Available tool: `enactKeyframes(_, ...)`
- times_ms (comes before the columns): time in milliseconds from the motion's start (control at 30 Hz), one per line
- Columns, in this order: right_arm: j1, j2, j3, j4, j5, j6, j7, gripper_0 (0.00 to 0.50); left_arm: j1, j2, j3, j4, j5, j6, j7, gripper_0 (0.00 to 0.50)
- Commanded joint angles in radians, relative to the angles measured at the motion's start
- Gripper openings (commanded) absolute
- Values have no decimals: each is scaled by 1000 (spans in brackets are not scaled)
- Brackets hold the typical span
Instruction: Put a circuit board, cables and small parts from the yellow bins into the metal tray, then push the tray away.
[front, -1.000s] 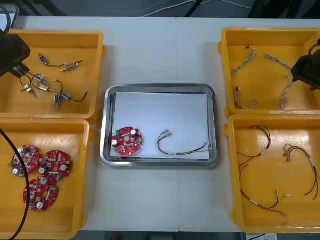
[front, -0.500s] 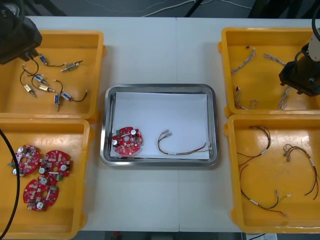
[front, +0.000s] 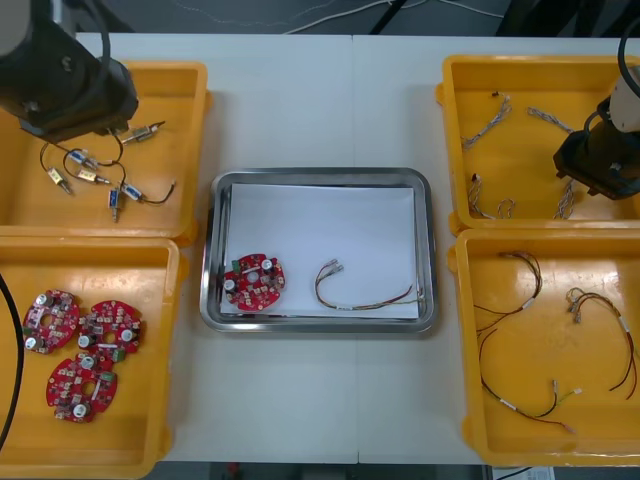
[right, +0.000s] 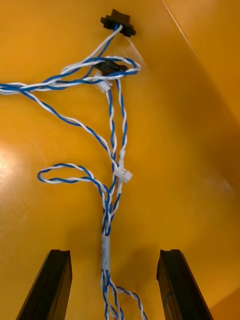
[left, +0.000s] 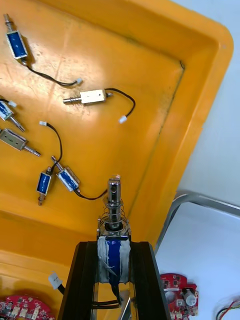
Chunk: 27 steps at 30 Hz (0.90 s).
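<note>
At the upper left of the front view, the left arm (front: 65, 80) hangs over the far left bin (front: 60, 215), where loose small metal parts (front: 120, 195) lie with their wires. In its wrist view we see the left gripper (left: 114, 247) closed narrowly on a held part (left: 114, 220). This has a blue body with a spring and a pin standing out past the fingertips, and it is above the bin floor, near the wall on the tray side. At the lower left, the near left bin (front: 130, 430) holds three circuit boards (front: 110, 328). In the middle sits the tray (front: 320, 175), white inside, with a single board (front: 253, 280) in its lower left corner and a thin cable (front: 345, 306) curving just to the right, apart from it. At the upper right, the right arm (front: 598, 165) is over the far right bin (front: 530, 160) and its blue and white cables (front: 487, 120). The right gripper (right: 114, 252) has its fingers (right: 55, 285) spread wide, one twisted cable (right: 112, 200) running between them on the bin floor; we cannot tell whether they touch it. At the lower right, the near right bin (front: 540, 370) holds dark and red cables (front: 525, 290)
</note>
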Motion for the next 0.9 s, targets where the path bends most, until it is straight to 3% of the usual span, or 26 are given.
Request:
enactKeyframes(33,-89,7,-3,61,-16,-6,-10,500,13,7,-91,-52,18,7,51,0)
enactKeyframes(600,-117,10,-3,136,-68,-5,26,500,-7,-67,-380,-46,24,6,166,0)
enactKeyframes(900,-115,10,-1,164,-89,-5,34,500,-53,-117,-476,40,41,-71,171,0)
